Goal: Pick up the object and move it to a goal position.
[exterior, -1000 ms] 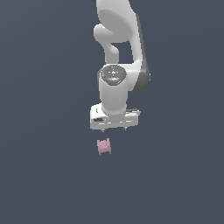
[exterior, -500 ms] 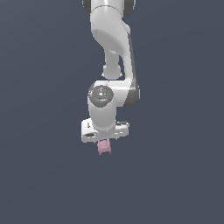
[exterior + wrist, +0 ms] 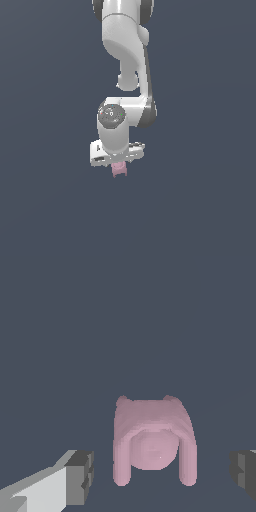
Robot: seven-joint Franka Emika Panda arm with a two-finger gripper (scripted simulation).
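the pincer (image 3: 160,476) stands wide, its two dark grey pads (image 3: 80,477) set well apart with the pale pink object (image 3: 152,443) between them, and a clear gap shows on either side of the piece, so neither pad touches it. in the wrist view the object shows a rounded middle, two long legs running down its sides and two small bumps at its far edge.

from where i stand on the exterior side, the pincer (image 3: 118,165) hangs straight down under the white hand block, and the pink object (image 3: 119,169) pokes out just below that block, its lower part showing. the fingers themselves are hard to make out there.

above, the white arm (image 3: 125,60) rises in a tall column and runs off the upper edge of the view.

the bench (image 3: 45,210) is one flat dark blue-grey surface with no edge in sight in either view. open room lies all round the object, toward the exterior view's left and right alike.
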